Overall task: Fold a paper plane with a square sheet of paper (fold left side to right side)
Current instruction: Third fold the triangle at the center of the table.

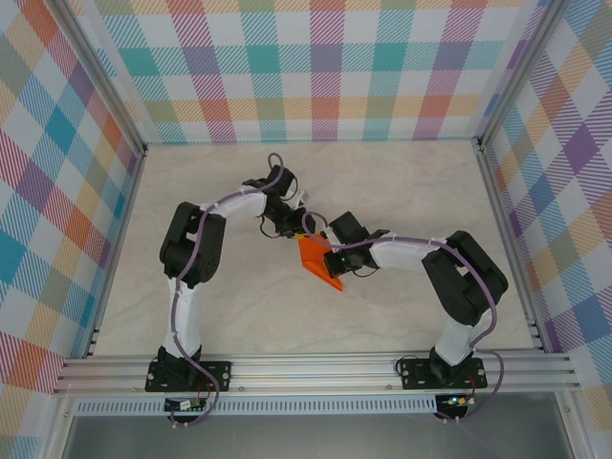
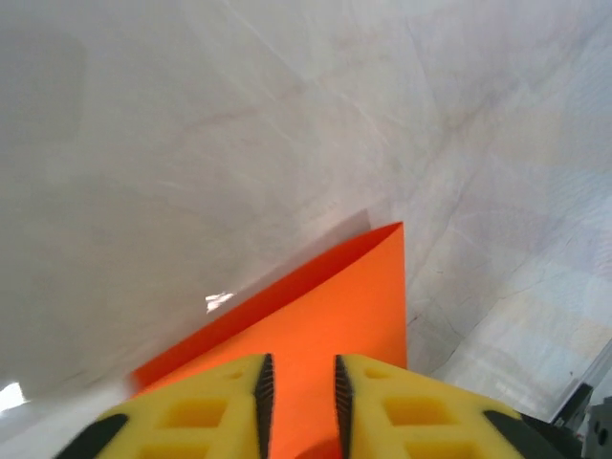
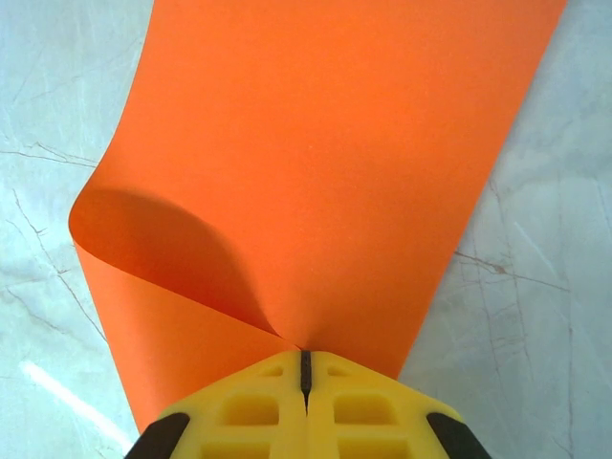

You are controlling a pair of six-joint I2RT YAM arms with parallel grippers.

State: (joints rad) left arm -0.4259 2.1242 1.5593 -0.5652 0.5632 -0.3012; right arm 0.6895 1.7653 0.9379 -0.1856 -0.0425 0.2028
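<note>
The square sheet of paper point(image 1: 316, 261) is bright orange and lies folded over in the middle of the table, between the two arms. In the right wrist view the sheet point(image 3: 335, 143) curls over itself in a loose, rounded bend at the left, and my right gripper point(image 3: 306, 368) is shut on its near edge, where the two layers meet. From above, that right gripper point(image 1: 332, 258) sits at the sheet's right side. My left gripper point(image 2: 298, 387) hangs over the sheet's point(image 2: 335, 306) far corner with its jaws a little apart, and paper shows through the gap. In the top view the left gripper point(image 1: 293, 228) is at the sheet's upper left.
The pale marbled tabletop point(image 1: 239, 306) surrounds the sheet on all sides. Checked walls point(image 1: 325, 67) close in the back and both sides. An aluminium rail point(image 1: 316, 368) runs along the near edge, by the arm bases.
</note>
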